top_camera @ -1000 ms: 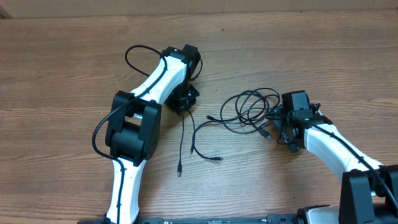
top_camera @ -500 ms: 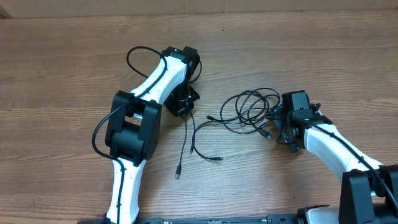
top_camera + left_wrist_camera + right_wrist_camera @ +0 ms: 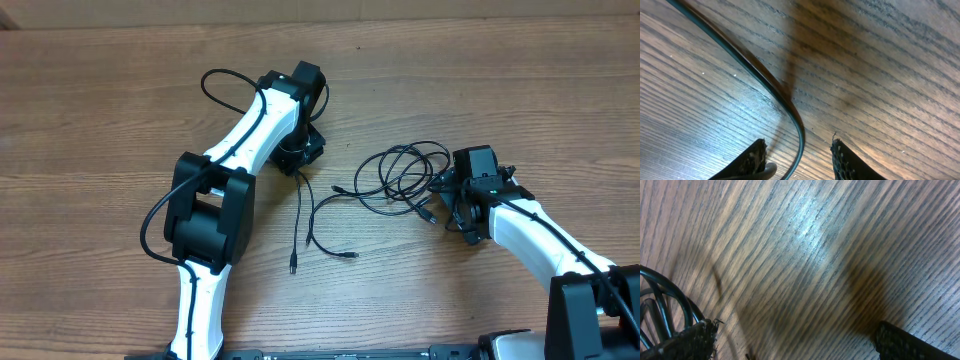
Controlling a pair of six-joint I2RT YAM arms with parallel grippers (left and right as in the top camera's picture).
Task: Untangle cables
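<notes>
1. Nearest, the thin black straight cord (image 3: 297, 225) and the thin black curved cord (image 3: 309, 232) are laid just apart at centre. They can be crossed if either is dragged sideways.
2. At right, the coiled thin black cord (image 3: 400, 172) is flanked by the wide-open, empty right gripper (image 3: 795, 342). Several loops can be caught together.
3. Farthest, the straight cord is straddled, unclamped, by the parted left gripper (image 3: 797, 159). It can be missed.

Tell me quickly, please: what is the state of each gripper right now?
Left gripper: jaws open, a cable runs between them, not pinched.
Right gripper: jaws wide open, holding nothing.
</notes>
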